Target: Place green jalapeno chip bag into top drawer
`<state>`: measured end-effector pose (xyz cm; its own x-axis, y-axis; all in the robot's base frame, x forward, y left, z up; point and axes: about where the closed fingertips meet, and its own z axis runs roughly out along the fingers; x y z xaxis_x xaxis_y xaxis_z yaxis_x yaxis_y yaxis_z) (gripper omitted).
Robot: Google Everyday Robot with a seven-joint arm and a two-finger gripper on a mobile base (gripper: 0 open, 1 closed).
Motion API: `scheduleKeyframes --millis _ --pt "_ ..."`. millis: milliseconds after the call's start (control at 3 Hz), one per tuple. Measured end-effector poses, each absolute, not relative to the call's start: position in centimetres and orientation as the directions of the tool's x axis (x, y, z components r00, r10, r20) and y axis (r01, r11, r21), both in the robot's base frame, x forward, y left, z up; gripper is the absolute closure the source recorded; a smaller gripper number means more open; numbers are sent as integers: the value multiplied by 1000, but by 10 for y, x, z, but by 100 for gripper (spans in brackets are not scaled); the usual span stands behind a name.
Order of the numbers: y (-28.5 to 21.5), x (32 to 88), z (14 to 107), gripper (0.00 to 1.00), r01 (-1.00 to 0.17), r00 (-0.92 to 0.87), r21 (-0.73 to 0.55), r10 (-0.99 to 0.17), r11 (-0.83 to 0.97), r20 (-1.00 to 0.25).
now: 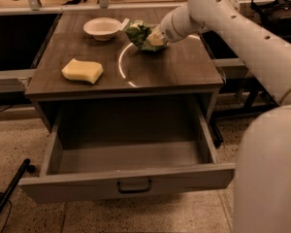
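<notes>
Camera view: I see the gripper (155,39) down at the back of the table (184,69), right of centre, pressed against the green jalapeno chip bag (137,32). I cannot tell how far it is open, or whether it has any hold on the bag; its tip is sunk into the foil.

The bag lies crumpled on the table's back edge area, with its right part under the gripper. The arm (233,21) comes in from beyond the table's right side.

Also on the table:
- white bowl (102,28), back left of centre, just beside the bag but apart from it
- yellow sponge (82,71), on the left half, nearer the front
- a pale curved line (121,64) across the middle of the top, running forward from the bag

Top drawer (63,191) is under the table top, pulled well out toward me, its dark pull handle (134,186) centred on the front panel. The bag is not in it.
</notes>
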<state>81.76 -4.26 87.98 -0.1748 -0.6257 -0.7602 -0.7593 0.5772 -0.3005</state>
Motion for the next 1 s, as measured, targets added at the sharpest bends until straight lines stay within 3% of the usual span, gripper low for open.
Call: scheduleKeyframes --millis 333,667,1000 --pt "-52 781 918 96 -780 -71 -325 -591 535 -803" --pt "-70 725 962 100 -808 25 -321 -516 494 -856" --pt "-68 724 961 100 -811 26 -322 -520 488 -854"
